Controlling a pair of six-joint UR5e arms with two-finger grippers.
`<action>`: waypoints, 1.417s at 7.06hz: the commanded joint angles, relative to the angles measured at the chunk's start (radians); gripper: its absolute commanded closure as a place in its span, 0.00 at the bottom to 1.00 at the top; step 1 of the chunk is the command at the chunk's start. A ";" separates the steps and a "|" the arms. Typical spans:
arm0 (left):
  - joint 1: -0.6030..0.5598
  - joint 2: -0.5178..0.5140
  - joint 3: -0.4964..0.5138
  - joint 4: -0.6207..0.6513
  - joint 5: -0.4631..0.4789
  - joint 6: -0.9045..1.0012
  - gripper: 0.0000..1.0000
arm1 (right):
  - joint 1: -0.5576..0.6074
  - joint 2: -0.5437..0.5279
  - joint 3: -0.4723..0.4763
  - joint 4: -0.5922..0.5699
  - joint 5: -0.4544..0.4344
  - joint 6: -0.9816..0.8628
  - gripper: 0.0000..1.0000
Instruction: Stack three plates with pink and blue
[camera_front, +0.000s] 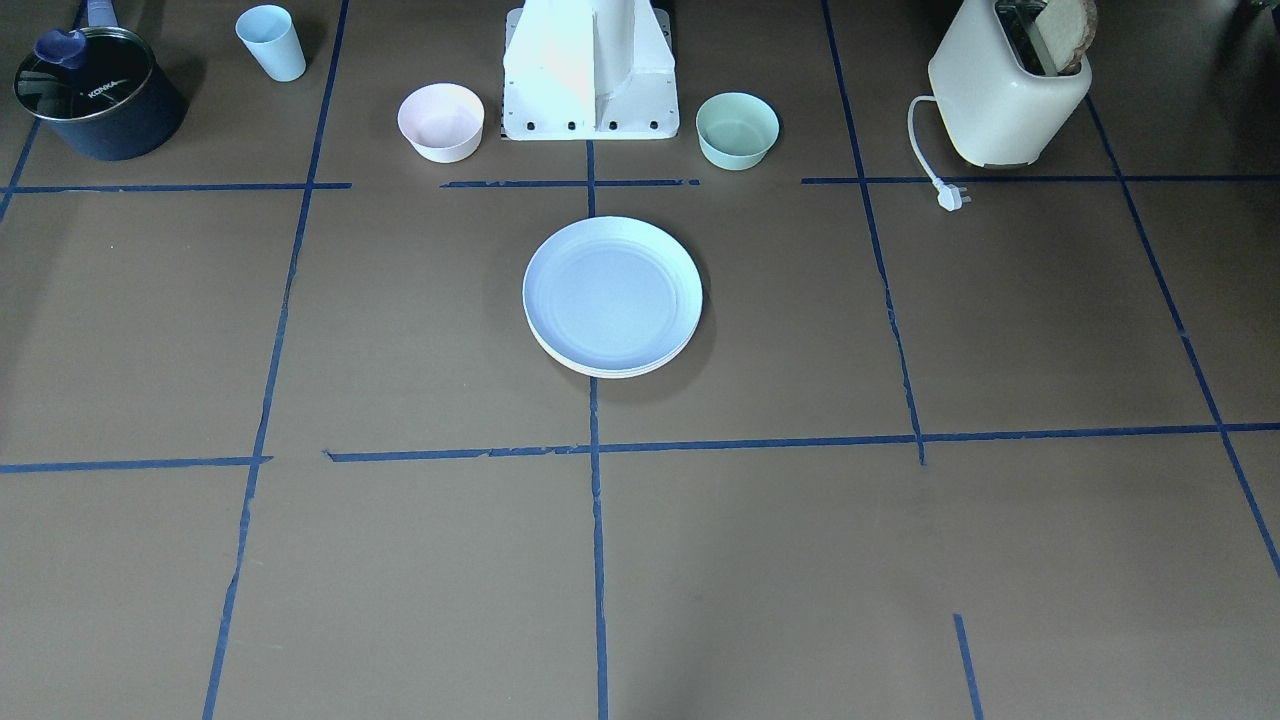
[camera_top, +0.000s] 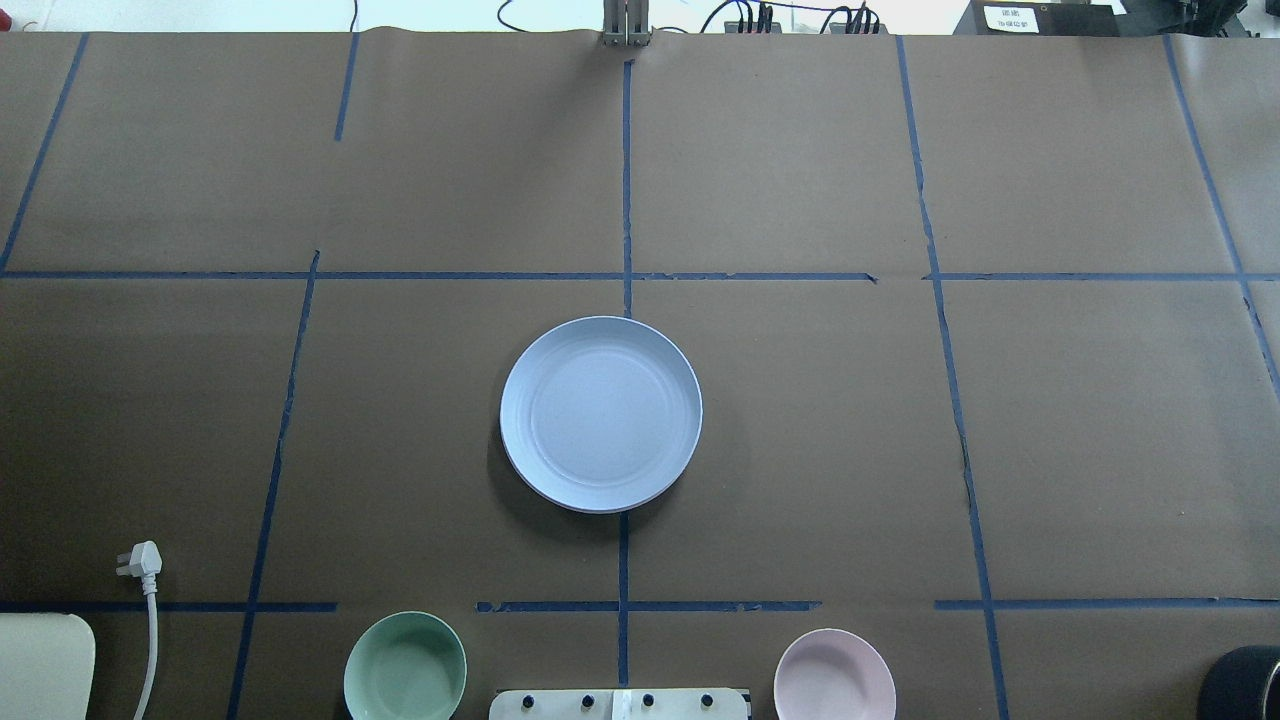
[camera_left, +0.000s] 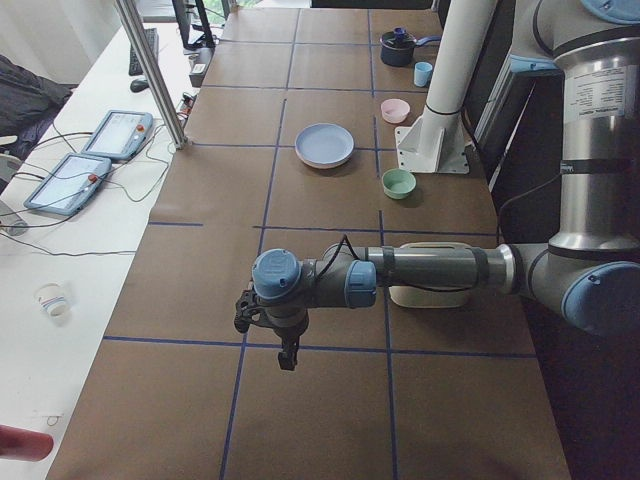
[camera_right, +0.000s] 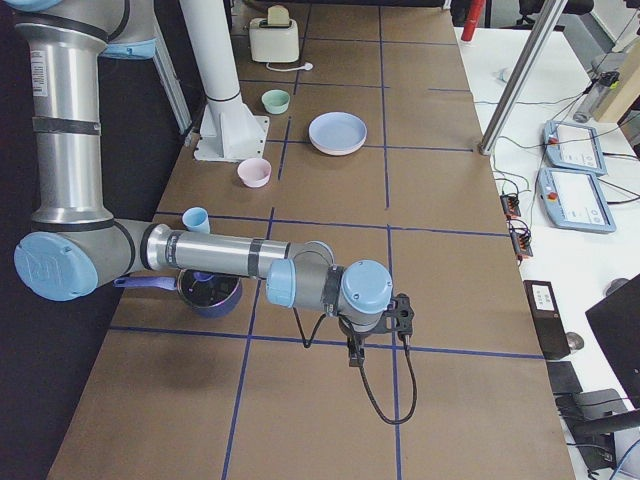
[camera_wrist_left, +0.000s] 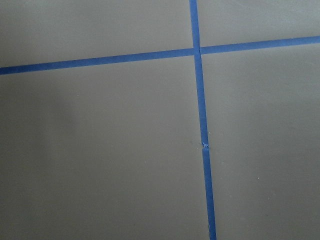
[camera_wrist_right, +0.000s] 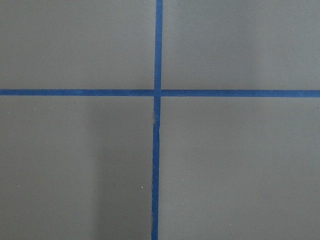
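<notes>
Brown table (camera_front: 900, 320), blue plate (camera_front: 612, 292), cream rim (camera_front: 610, 371) beneath in front view

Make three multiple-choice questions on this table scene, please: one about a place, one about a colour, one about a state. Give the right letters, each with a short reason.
1. On which side of the robot's base does the mint-green bowl stand?
A) the robot's left
B) the robot's right
C) straight in front of it

2. What colour is the top plate?
A) pink
B) cream-white
C) pale blue

3. How is the plug of the toaster?
A) pushed into a socket
B) lying loose on the table
C) dropped inside the pot

Answers:
1 A: in the overhead view the bowl is left of the base.
2 C: the overhead and front-facing views both show a blue face.
3 B: its pins lie free on the table, at the end of the white cord.
</notes>
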 joint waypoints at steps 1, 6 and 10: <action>0.000 -0.002 0.014 -0.002 0.000 0.003 0.00 | 0.000 0.001 0.014 0.001 -0.001 0.034 0.00; 0.000 -0.003 0.014 -0.005 0.000 -0.006 0.00 | 0.000 0.001 0.016 0.002 -0.001 0.033 0.00; 0.000 -0.003 0.014 -0.006 0.000 -0.037 0.00 | 0.000 0.001 0.019 0.002 -0.001 0.033 0.00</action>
